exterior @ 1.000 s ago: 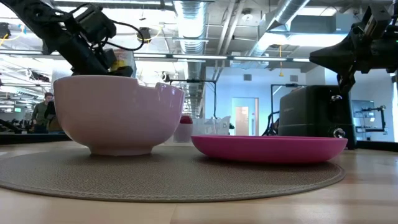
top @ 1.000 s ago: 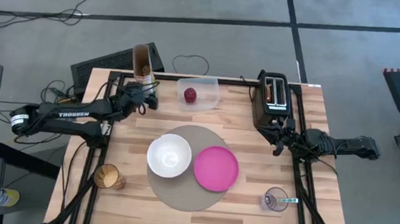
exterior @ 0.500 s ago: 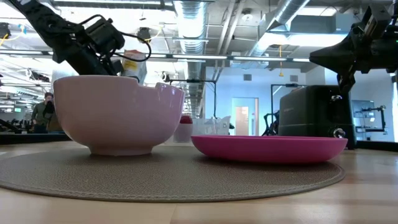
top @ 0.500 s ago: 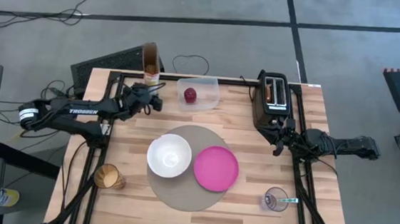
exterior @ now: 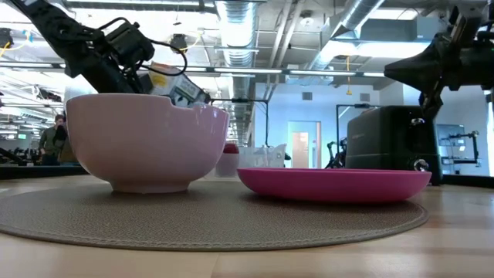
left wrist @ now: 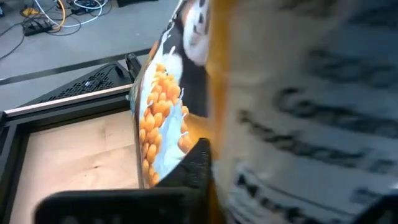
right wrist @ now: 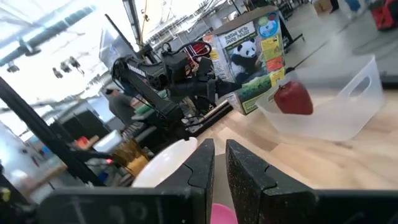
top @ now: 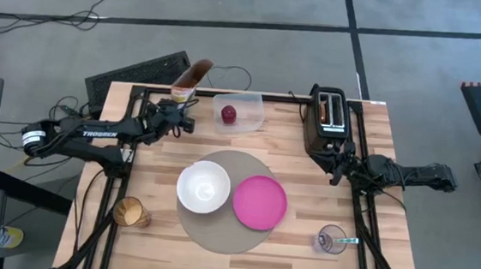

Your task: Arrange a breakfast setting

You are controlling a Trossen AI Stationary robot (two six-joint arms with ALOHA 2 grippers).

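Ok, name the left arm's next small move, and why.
Probably finish closing the left gripper on the tilted cereal box, to carry it toward the white bowl: the box sits near the far edge of the table, away from the bowl.

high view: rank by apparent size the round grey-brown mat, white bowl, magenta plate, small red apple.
Largest to smallest in the high view:
1. round grey-brown mat
2. magenta plate and white bowl: nearly alike, the plate perhaps slightly wider, too close to rank
3. small red apple, inside the clear plastic tub
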